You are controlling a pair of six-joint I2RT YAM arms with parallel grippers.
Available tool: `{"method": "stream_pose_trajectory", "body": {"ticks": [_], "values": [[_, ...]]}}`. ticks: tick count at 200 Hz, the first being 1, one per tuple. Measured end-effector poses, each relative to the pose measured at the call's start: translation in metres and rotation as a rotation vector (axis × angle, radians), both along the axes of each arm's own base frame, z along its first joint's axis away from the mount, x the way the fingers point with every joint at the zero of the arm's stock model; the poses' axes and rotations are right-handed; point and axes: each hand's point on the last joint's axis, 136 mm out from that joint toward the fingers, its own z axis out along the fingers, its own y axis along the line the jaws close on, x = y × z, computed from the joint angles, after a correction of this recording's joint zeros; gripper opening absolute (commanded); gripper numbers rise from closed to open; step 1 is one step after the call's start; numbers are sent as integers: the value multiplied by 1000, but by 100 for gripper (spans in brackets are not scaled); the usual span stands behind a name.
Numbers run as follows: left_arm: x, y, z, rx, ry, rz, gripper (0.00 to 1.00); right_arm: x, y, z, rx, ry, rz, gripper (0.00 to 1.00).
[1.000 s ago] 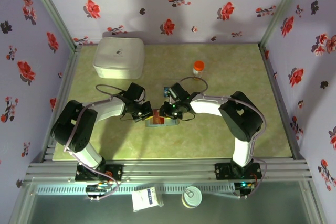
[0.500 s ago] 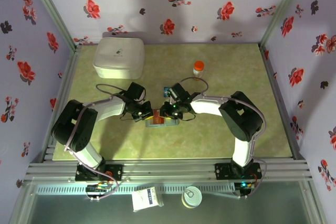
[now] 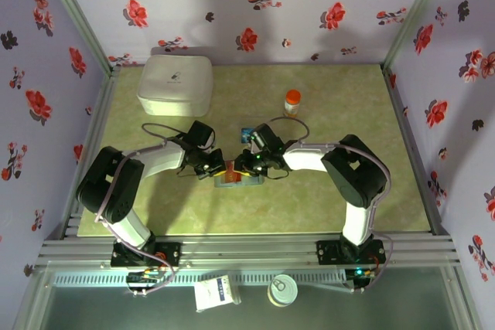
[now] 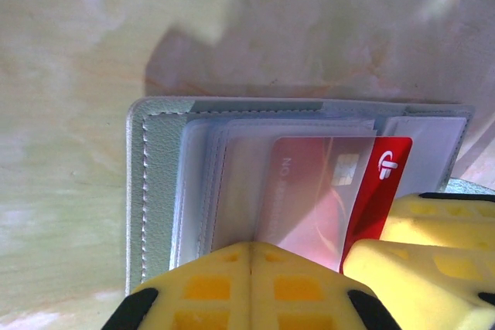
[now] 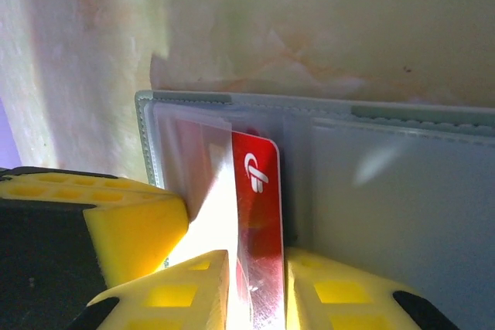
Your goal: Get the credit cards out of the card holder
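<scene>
The grey-green card holder (image 3: 241, 181) lies open on the table, its clear sleeves up (image 4: 151, 191) (image 5: 402, 191). A red credit card (image 4: 383, 183) (image 5: 263, 199) sticks partway out of a sleeve. My right gripper (image 5: 259, 291) (image 3: 249, 168) is closing on the card's exposed end, one yellow finger on each side. My left gripper (image 4: 249, 256) (image 3: 219, 168) is shut, its fingertips pressing on the sleeves beside the card. A small blue flat piece (image 3: 246, 132), perhaps the blue card, lies just behind the right wrist.
A large white box (image 3: 175, 83) stands at the back left. A small bottle with an orange lid (image 3: 292, 101) stands behind the right arm. Flowered walls close in the table on three sides.
The right wrist has shifted slightly to the right and its jaws have narrowed a little. The left arm and the holder have stayed put.
</scene>
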Motion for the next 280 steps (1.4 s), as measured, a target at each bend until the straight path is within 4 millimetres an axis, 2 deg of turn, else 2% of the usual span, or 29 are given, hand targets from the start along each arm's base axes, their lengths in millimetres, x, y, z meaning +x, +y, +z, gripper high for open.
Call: {"method": "stream_pose_trajectory", "body": {"ticks": [116,147,208,280], "values": [[0,0,0,1,0,0,0,7,0,8,115,3,-53,9],[0,0,0,2,0,1,0,7,-2,7,119,2,-55,8],[0,0,0,2,-1,1,0,9,-21,20,97,-30,-69,6],[1,0,1,1,-3,1,0,-1,-43,25,-16,-57,-46,4]]}}
